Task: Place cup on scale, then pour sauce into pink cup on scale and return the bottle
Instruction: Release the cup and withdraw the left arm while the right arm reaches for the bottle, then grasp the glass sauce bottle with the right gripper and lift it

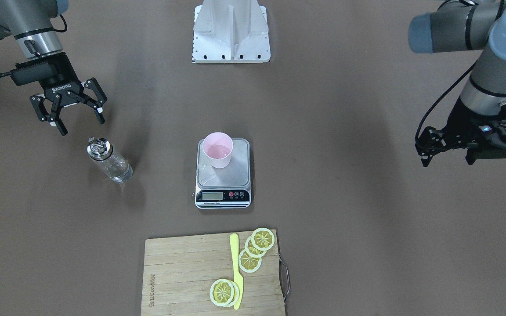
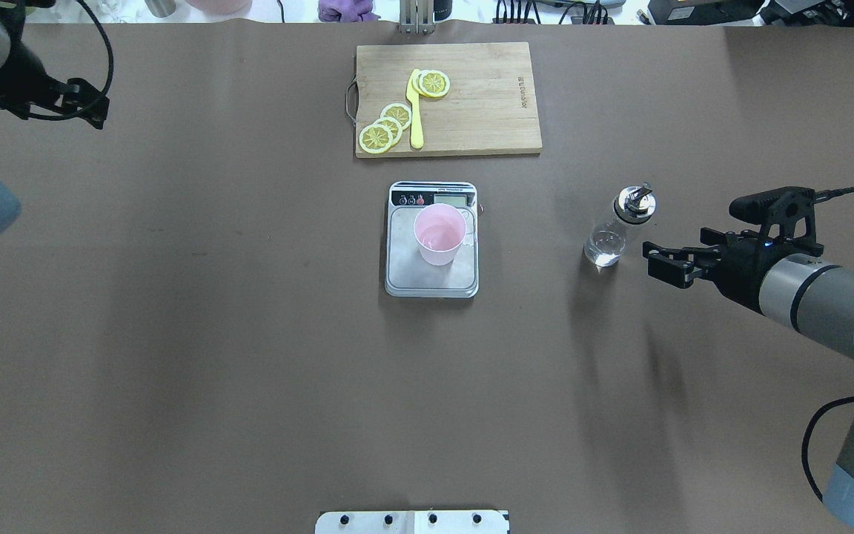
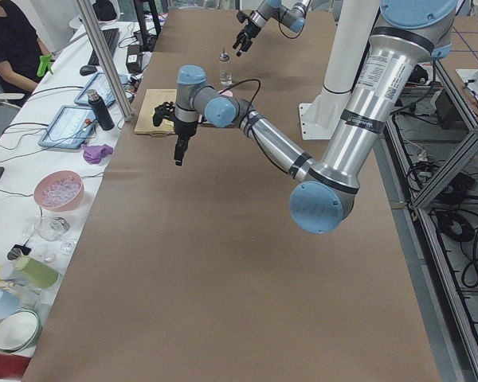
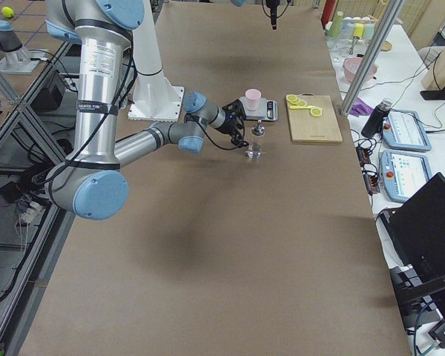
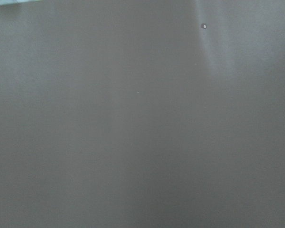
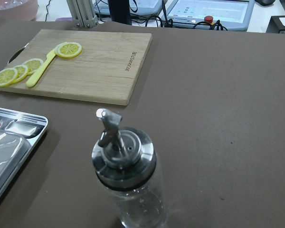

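The pink cup [image 1: 218, 150] stands upright on the scale [image 1: 237, 176] at the table's middle, and shows from above in the overhead view [image 2: 439, 234]. The clear glass bottle [image 1: 109, 161] with its silver pourer stands on the table, apart from the scale [image 2: 406, 279]. My right gripper [image 1: 81, 126] is open and empty, close beside the bottle [image 2: 614, 232] without touching it. The right wrist view shows the bottle [image 6: 128, 180] close up, with no fingers in view. My left gripper [image 1: 447, 161] hovers far off at the table's side, looks open and holds nothing.
A wooden cutting board [image 1: 182, 272] with lemon slices [image 1: 257, 245] and a yellow knife [image 1: 235, 267] lies beyond the scale on the far side from me. The robot's white base plate [image 1: 231, 30] is at my edge.
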